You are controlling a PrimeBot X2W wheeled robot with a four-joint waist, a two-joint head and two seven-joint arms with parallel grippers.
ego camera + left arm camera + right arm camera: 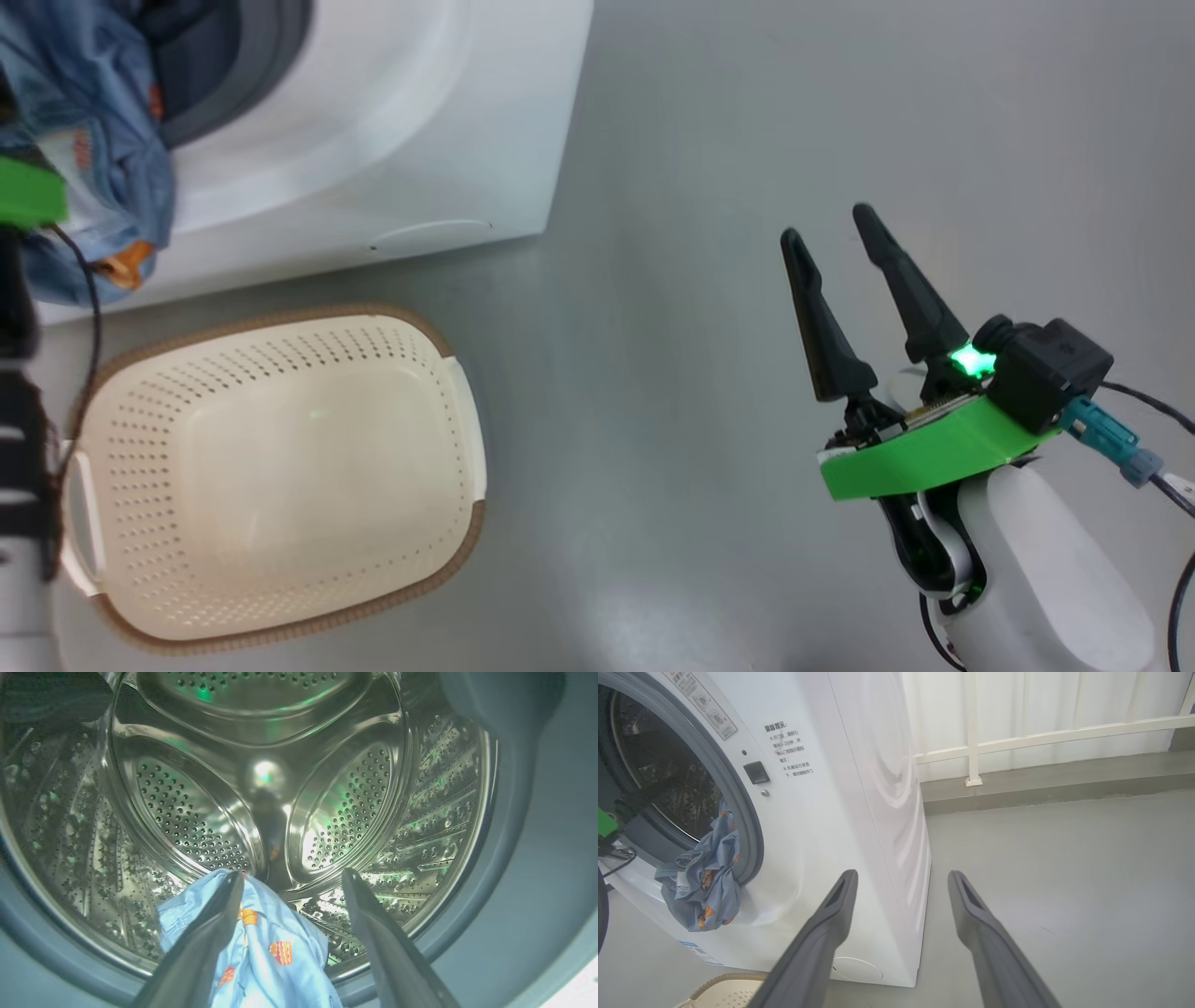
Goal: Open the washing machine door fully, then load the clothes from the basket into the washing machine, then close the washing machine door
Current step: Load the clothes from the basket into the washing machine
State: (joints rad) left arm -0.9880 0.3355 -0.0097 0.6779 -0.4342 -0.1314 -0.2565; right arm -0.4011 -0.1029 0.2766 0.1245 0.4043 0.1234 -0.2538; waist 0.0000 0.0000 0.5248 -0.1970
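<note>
The washing machine [448, 140] stands at the upper left with its opening uncovered; its door is out of view. The light blue clothes [707, 877] hang over the grey gasket [745, 812], partly inside and partly down the white front. In the left wrist view my left gripper [293, 873] is open at the mouth of the steel drum [187, 812], and the clothes [271, 952] lie against its left finger. The basket [308, 315] sits on the floor below the machine with nothing in it. My right gripper [825, 226] is open over bare floor, well right of the machine.
Grey floor [747, 112] spreads to the right of the washer. A white railing [1017, 737] and a low kerb run behind it. The round service flap [857, 968] sits low on the washer's front. My left wrist's green band [28, 191] and cable hang beside the clothes.
</note>
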